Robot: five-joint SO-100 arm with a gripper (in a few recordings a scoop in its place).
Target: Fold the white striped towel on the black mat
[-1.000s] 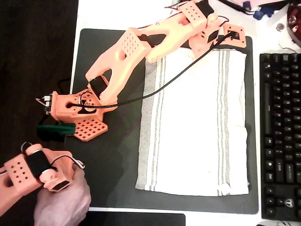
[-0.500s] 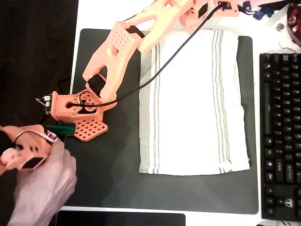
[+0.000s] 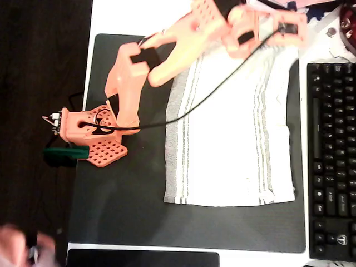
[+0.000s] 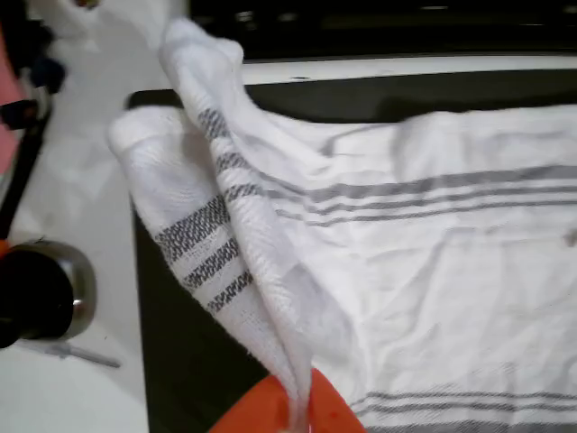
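Towel (image 3: 228,139) was lying spread on the black mat (image 3: 128,200), white with thin grey stripes near its left and right edges in the overhead view. I saw the orange arm (image 3: 167,55) reaching over the far end of the mat, blurred, with the hand (image 3: 286,30) above the towel's top right corner. In the wrist view the hand (image 4: 293,410) was closed on the towel (image 4: 415,271): a ridge of the cloth rose up, pinched between the two orange fingertips (image 4: 252,415) at the bottom edge. A black keyboard (image 3: 331,161) stood right of the mat on the white counter (image 3: 133,16). A round metal object (image 4: 45,293) stood on the counter beside the mat.
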